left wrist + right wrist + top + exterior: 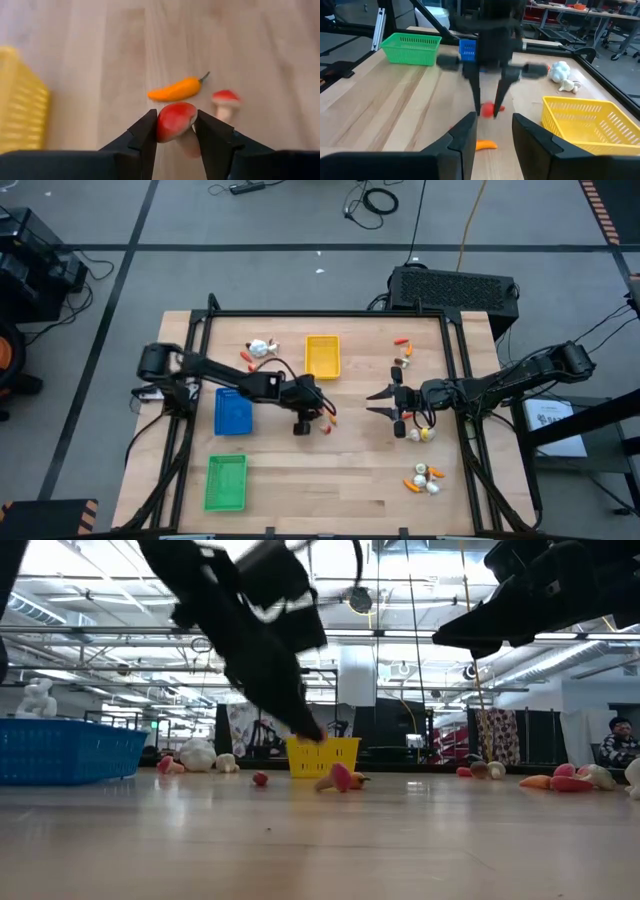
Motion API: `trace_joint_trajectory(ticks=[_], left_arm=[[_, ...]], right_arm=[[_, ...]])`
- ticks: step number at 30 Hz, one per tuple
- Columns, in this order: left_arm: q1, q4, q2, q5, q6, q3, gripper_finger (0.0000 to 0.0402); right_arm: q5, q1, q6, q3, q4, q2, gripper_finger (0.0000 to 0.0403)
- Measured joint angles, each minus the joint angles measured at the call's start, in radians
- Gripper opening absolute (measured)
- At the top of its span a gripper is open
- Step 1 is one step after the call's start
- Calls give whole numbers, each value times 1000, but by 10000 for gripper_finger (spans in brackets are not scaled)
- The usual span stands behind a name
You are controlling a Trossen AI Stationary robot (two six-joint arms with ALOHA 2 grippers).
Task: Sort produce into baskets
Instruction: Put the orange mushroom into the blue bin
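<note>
Left gripper (175, 127) pinches a small red-capped toy mushroom (176, 121) just beside the shallow yellow plastic basket (322, 356); right gripper (385, 401) hovers nearby, jaws seemingly part-open, empty.

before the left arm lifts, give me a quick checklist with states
1. Left tool has the red-capped mushroom between its fingers: ok.
2. Grip firm enough to lift: cannot tell.
3. Orange pepper and second mushroom lie apart from the fingers: ok.
4. Yellow basket sits empty: ok.
5. Right tool is away from the pick spot: ok.
</note>
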Motion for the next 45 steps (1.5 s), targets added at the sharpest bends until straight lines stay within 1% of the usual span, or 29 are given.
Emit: trace_joint_trajectory(ticks=[2, 5, 7, 10, 15, 19, 25, 28, 33, 36, 40, 45], left_arm=[[0, -94, -71, 0, 0, 2, 126], [-1, -294, -183, -22, -19, 2, 126], [0, -456, -258, -71, -65, 1, 126], [0, -636, -364, -121, -147, 2, 125], [0, -865, -494, -128, -280, 0, 125], [0, -947, -537, -141, -384, -35, 125], [0, -1054, -536, -138, -483, -105, 125], [0, -1108, -536, -131, -523, -122, 125], [-1, -1101, -536, -108, -534, -148, 125], [0, -1068, -535, -94, -527, -188, 125], [0, -1069, -536, -88, -541, -235, 125], [0, -1033, -535, -115, -577, -261, 125]], right_arm=[[12, 0, 0, 0, -1, 0, 116], [21, 0, 0, 0, -2, 0, 116], [21, 0, 0, 0, -1, 0, 116], [21, 0, -5, 0, 6, 0, 116], [49, 0, -4, 0, 63, 0, 116], [48, 0, -16, 0, 91, 0, 116], [47, 0, -26, 0, 98, 0, 116], [46, 0, -26, 0, 98, 0, 116], [46, 0, -26, 0, 104, 0, 116], [45, 0, -26, 0, 106, 0, 116], [46, 0, -26, 0, 106, 0, 116], [45, 0, -26, 0, 106, 0, 116]])
